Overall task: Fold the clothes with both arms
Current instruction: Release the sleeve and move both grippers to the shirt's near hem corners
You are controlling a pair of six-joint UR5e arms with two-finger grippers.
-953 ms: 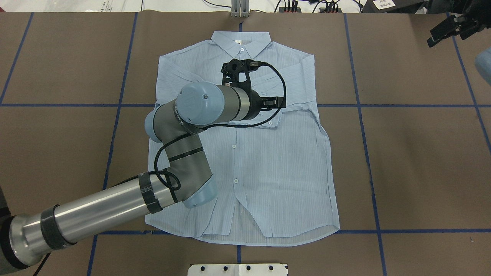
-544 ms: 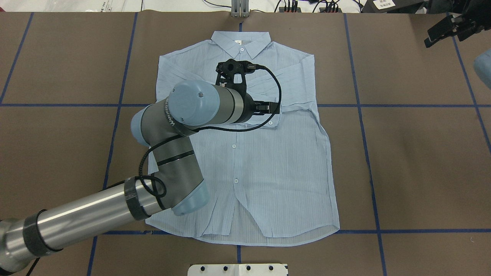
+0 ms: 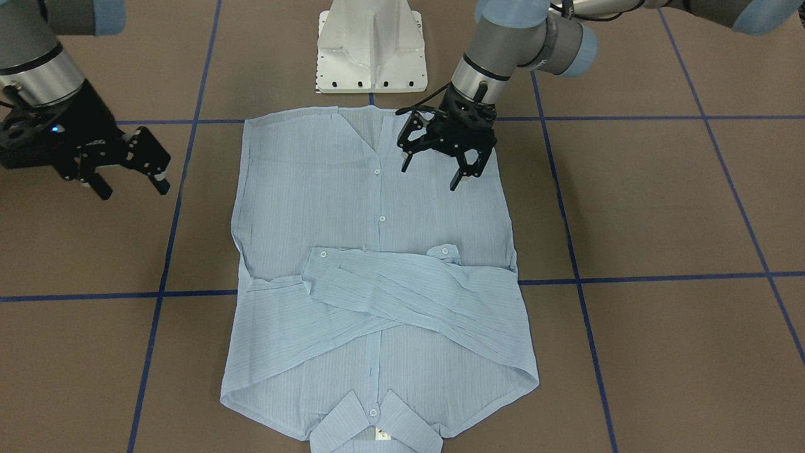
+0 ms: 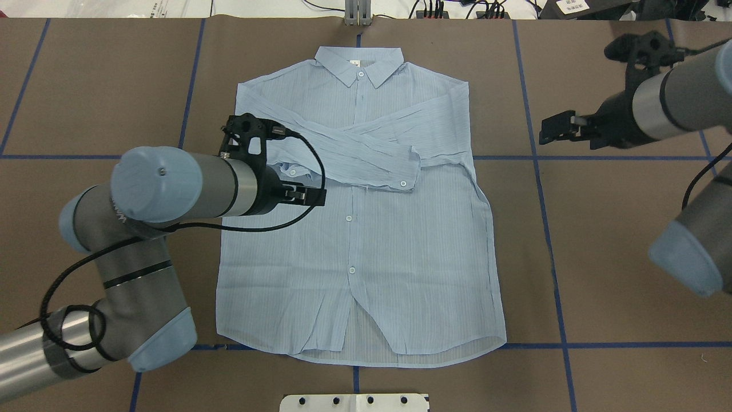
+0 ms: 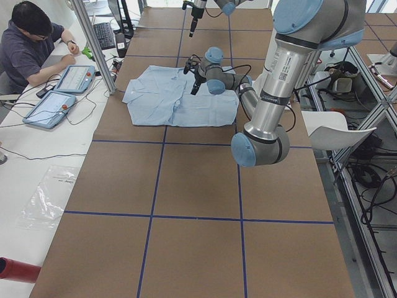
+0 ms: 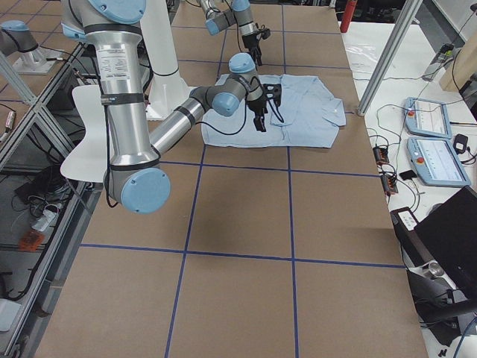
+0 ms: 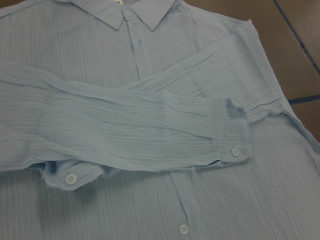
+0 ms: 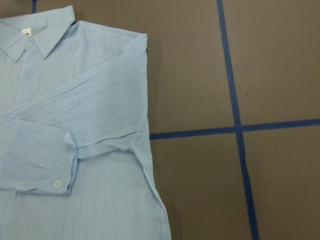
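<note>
The light-blue striped shirt [image 4: 400, 257] lies flat, front up, on the brown table, collar [image 4: 360, 63] at the far edge. Both sleeves are folded across the chest; one buttoned cuff [image 4: 403, 171] lies on top, the other cuff [image 4: 291, 170] is partly under it. My left gripper [image 4: 309, 197] is open and empty, hovering over the shirt's left half; in the front view [image 3: 429, 176] its fingers are spread. My right gripper [image 4: 557, 130] is open and empty, off the shirt's right side [image 3: 132, 189]. The left wrist view shows the crossed sleeves [image 7: 150, 120]; the right wrist view shows the shirt's right shoulder [image 8: 100, 90].
The white robot base [image 3: 371, 50] stands just behind the shirt's hem. Blue tape lines [image 4: 629, 345] grid the brown table. A metal post [image 4: 357, 14] and cables sit at the far edge. An operator [image 5: 31, 43] sits with tablets beyond the table.
My left gripper has drawn back from the cuff at the chest's middle to the shirt's left side. My right gripper has moved down and inward from the far right corner.
</note>
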